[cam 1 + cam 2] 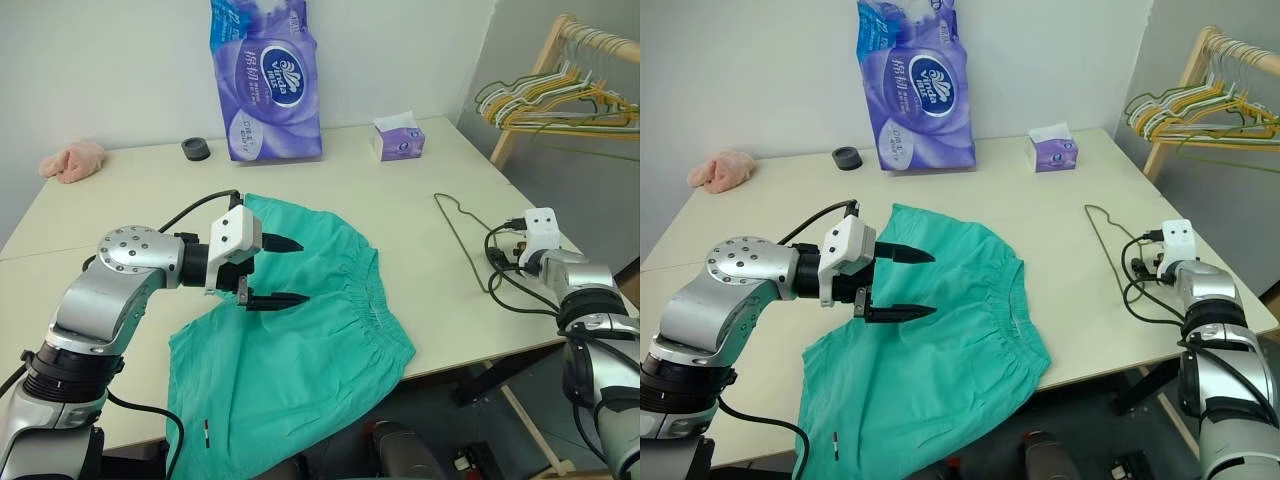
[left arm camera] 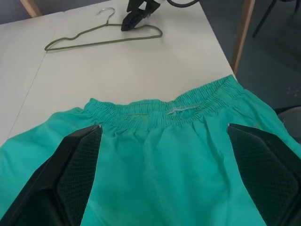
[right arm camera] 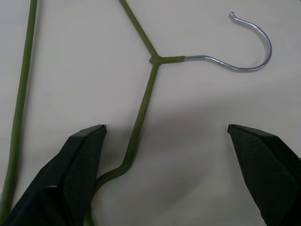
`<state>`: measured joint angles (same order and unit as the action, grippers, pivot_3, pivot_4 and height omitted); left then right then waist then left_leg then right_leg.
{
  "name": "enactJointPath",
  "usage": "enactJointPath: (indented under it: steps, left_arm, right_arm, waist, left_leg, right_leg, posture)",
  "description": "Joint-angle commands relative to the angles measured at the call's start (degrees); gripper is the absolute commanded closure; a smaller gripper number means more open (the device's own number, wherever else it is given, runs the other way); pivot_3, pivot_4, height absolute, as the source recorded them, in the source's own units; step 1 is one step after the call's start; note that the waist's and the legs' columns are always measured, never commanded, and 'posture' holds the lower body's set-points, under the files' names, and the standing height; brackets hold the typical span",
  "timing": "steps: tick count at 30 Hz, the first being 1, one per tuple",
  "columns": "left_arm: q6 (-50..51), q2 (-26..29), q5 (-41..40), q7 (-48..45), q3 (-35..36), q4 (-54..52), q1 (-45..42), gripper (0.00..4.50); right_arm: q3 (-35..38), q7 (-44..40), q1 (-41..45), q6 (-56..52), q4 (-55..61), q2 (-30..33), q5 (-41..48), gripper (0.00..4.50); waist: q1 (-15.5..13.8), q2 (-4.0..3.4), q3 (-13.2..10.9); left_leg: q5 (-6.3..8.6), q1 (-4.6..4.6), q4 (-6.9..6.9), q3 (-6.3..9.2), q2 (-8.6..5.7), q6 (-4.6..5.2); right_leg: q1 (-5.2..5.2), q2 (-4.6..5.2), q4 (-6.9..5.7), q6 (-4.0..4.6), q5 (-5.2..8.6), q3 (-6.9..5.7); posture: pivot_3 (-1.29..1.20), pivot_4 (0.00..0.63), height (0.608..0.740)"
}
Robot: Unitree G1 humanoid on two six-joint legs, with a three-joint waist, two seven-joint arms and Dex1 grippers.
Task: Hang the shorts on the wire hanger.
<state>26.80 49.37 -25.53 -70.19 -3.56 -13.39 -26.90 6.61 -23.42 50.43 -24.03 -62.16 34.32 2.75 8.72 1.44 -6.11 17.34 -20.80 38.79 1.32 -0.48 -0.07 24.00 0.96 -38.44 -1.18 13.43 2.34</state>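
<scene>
Left eye view: the teal-green shorts (image 1: 300,330) lie flat on the desk (image 1: 400,200), the left claw (image 1: 275,272) spread above them. Right wrist view: the right claw (image 3: 167,160) is spread, empty, over the olive-green wire hanger (image 3: 146,94).

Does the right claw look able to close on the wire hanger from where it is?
Probably yes. The right claw is open and low over the table, one wire arm of the wire hanger runs between its fingers, and nothing lies in the way.
</scene>
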Motion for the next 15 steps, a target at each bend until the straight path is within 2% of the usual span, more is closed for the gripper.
enactJointPath:
  steps: [1, 4, 10, 15]
  left_arm:
    - [-1.19, 0.37, 0.36, -0.28, 0.61, -0.64, -0.65, 0.0]
    - [-0.78, 0.04, 0.21, -0.27, 0.68, -0.62, -0.82, 0.0]
    - [-0.26, -0.98, 0.23, 1.78, 1.92, 0.86, -1.66, 0.0]
    - [-1.22, -2.35, 1.36, 5.3, 3.59, 6.09, -3.9, 0.0]
  right_arm:
    - [-2.14, -0.76, -0.19, -1.21, -3.38, -0.17, -2.4, 1.3]
    - [-3.04, 1.33, -0.11, -0.39, -4.35, -1.0, -3.2, 2.35]
    - [-0.32, 5.82, 0.59, -1.03, -4.97, -2.17, -1.33, 4.42]
    - [1.53, 6.47, 1.84, -0.02, -3.5, -1.34, -0.47, 4.47]
  waist:
    - [-0.05, 0.03, 0.04]
    - [-0.21, 0.18, 0.28]
    - [-0.87, 0.27, 0.51]
    - [-0.85, 0.26, 0.53]
  left_leg:
    - [0.0, 0.0, 0.0, 0.02, 0.0, 0.0]
    - [0.0, 0.03, 0.0, 0.04, 0.0, 0.0]
    - [0.05, 0.45, -0.01, 0.17, -0.02, 0.03]
    - [0.05, 0.44, 0.0, 0.14, -0.07, 0.03]
  right_leg:
    - [0.0, 0.0, 0.0, 0.0, 0.0, -0.02]
    - [-0.08, 0.01, 0.04, 0.0, 0.0, -0.04]
    - [-0.79, 0.04, 0.57, -0.17, -0.1, -0.19]
    - [-0.81, 0.1, 0.65, -0.24, -0.14, -0.15]
  posture:
    - [-0.14, 0.065, 0.74]
    - [-0.13, 0.065, 0.74]
    - [-0.13, 0.062, 0.74]
    - [-0.13, 0.061, 0.74]
